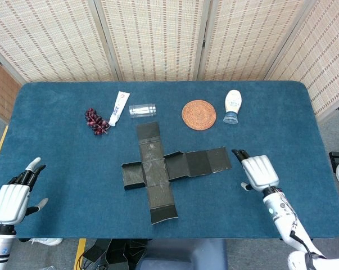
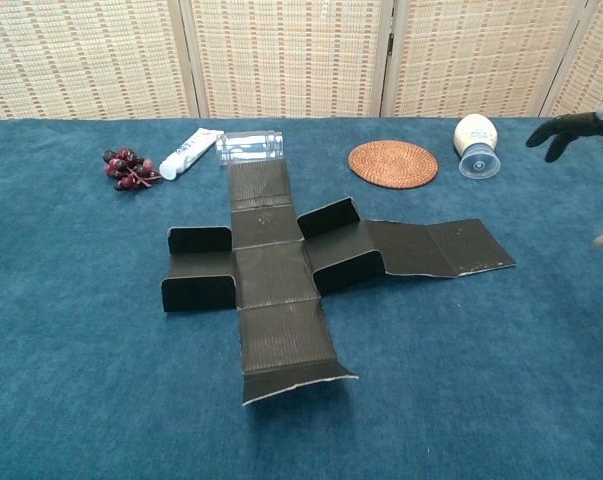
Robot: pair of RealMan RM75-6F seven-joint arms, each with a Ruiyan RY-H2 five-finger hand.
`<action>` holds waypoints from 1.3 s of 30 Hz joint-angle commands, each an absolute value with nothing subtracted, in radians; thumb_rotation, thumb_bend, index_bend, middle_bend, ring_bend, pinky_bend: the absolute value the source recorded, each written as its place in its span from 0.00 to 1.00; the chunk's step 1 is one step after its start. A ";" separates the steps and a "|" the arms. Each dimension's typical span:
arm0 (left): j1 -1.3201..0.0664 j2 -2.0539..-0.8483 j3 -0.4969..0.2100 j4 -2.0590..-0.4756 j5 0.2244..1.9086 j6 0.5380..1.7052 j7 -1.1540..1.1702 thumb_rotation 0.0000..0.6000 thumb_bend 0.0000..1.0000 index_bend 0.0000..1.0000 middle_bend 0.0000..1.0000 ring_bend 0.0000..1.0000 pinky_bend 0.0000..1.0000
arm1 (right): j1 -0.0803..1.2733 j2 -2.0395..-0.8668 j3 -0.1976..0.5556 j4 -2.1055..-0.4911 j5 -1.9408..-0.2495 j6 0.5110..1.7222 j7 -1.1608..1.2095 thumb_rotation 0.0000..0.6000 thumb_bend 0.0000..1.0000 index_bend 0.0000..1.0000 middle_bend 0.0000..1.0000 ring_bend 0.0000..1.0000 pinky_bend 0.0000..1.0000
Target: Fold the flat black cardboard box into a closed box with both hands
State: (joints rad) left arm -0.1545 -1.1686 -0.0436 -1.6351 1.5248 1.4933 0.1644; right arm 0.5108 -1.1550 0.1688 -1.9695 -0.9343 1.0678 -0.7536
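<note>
Your right hand [image 1: 259,171] hovers empty, fingers apart, just right of the flat black cross-shaped cardboard box [image 1: 169,167]; your left hand [image 1: 12,201] empty too, fingers spread.

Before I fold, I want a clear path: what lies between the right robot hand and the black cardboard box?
Only bare blue tablecloth separates the right robot hand from the black cardboard box, as the head view shows.
</note>
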 commanded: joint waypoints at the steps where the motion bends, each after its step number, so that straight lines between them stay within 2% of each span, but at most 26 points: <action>1: -0.153 -1.165 -0.043 -1.636 1.525 1.493 0.159 1.00 0.10 0.14 0.10 0.27 0.40 | 0.702 -1.263 0.215 -1.994 -0.637 1.042 -0.969 1.00 0.02 0.10 0.12 0.77 0.92; 5: -0.151 -1.161 -0.044 -1.636 1.527 1.495 0.154 1.00 0.10 0.14 0.10 0.27 0.40 | 0.773 -1.304 0.214 -1.975 -0.537 1.067 -1.035 1.00 0.01 0.10 0.10 0.76 0.92; 13: -0.152 -1.159 -0.041 -1.627 1.530 1.485 0.135 1.00 0.10 0.14 0.10 0.27 0.40 | 0.945 -1.478 0.207 -1.829 -0.323 1.123 -1.147 1.00 0.01 0.10 0.12 0.76 0.92; 20: -0.153 -1.162 -0.041 -1.617 1.531 1.482 0.120 1.00 0.10 0.14 0.10 0.27 0.39 | 1.015 -1.572 0.190 -1.702 -0.263 1.138 -1.176 1.00 0.01 0.10 0.12 0.76 0.92; 39: -0.153 -1.159 -0.042 -1.610 1.516 1.464 0.113 1.00 0.10 0.14 0.10 0.26 0.39 | 1.131 -1.708 0.191 -1.484 -0.133 1.090 -1.233 1.00 0.01 0.10 0.12 0.76 0.92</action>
